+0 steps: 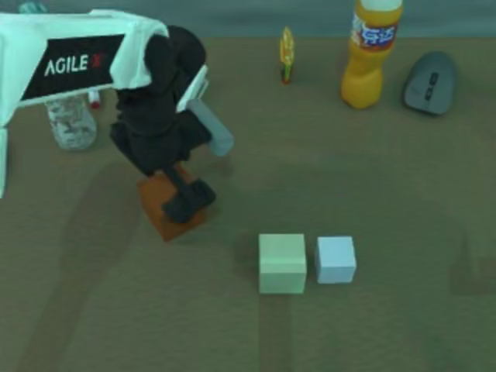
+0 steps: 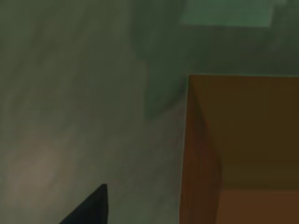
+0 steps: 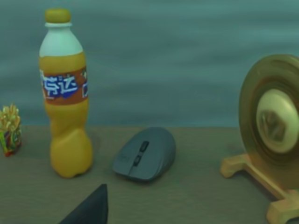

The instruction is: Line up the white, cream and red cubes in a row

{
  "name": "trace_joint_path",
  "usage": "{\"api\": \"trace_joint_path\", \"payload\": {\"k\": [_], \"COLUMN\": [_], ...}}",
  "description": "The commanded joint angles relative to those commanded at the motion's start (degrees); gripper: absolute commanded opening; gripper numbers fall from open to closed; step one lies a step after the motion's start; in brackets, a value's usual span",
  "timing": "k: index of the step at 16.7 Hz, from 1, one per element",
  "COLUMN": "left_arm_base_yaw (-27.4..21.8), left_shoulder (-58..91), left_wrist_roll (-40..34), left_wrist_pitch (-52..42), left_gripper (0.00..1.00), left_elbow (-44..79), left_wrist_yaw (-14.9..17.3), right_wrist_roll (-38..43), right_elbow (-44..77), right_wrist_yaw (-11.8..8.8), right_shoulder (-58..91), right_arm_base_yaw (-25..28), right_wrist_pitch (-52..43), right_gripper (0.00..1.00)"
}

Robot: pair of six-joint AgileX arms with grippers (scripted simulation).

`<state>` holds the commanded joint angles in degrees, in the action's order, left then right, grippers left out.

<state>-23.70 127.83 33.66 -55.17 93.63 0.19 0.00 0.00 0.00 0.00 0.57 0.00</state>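
Reaching down over the left half of the table (image 1: 387,333), the left arm holds its gripper (image 1: 186,203) directly over the red cube (image 1: 155,203), which lies left of and slightly behind the other two cubes. From the top view the dark fingers cover the cube's top, and whether they pinch its sides or stand spread around it cannot be told. The left wrist view shows the red cube (image 2: 243,149) close up, with one dark fingertip (image 2: 88,207) beside it. The cream cube (image 1: 282,263) and the white cube (image 1: 335,260) sit side by side near the table centre, just apart, cream on the left. An orange soda bottle (image 1: 370,54), a grey mouse (image 1: 430,82) and a small pack of yellow fries (image 1: 287,56) stand along the far edge. The right arm's gripper is outside the top view.
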Motion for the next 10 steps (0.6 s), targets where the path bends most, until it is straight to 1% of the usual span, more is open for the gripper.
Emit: {"api": "trace_joint_path", "payload": {"k": [3,7,10], "left_arm_base_yaw": [0.0,0.0,0.0], "left_shoulder": [2.0,2.2,2.2], "left_wrist_roll": [0.0,0.1,0.1], "left_wrist_pitch": [4.6,4.9,4.9], "left_gripper": [1.00,1.00,0.77], "left_elbow": [-3.1,-3.4,-3.4], "left_wrist_yaw": [0.0,0.0,0.0], "right_wrist_roll": [0.0,0.0,0.0], "right_elbow": [0.0,0.0,0.0], "right_wrist_yaw": [0.0,0.0,0.0], "right_shoulder": [0.0,0.0,0.0], "right_arm_base_yaw": [0.0,0.0,0.0], "right_wrist_pitch": [0.0,0.0,0.0], "right_gripper": [1.00,1.00,1.00]}}
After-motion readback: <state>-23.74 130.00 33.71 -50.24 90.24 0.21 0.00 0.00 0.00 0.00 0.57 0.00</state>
